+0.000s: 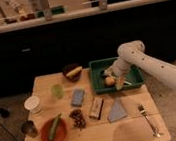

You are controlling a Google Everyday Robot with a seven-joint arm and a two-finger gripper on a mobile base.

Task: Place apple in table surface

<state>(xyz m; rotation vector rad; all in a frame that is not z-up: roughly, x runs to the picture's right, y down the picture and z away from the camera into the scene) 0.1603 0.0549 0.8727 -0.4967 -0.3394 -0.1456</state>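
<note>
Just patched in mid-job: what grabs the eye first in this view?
The white arm reaching in from the right, with its hand just above the green tray at the far right of the wooden table, right beside the yellow-orange apple lying in that tray. Next, the orange bowl holding a green vegetable at the near left corner.

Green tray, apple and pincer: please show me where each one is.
green tray [94,74]: camera view, on its left wall.
apple [110,81]: camera view, middle of the fruit, inside the green tray.
pincer [114,76]: camera view, between its fingertips, over the green tray at the apple.
</note>
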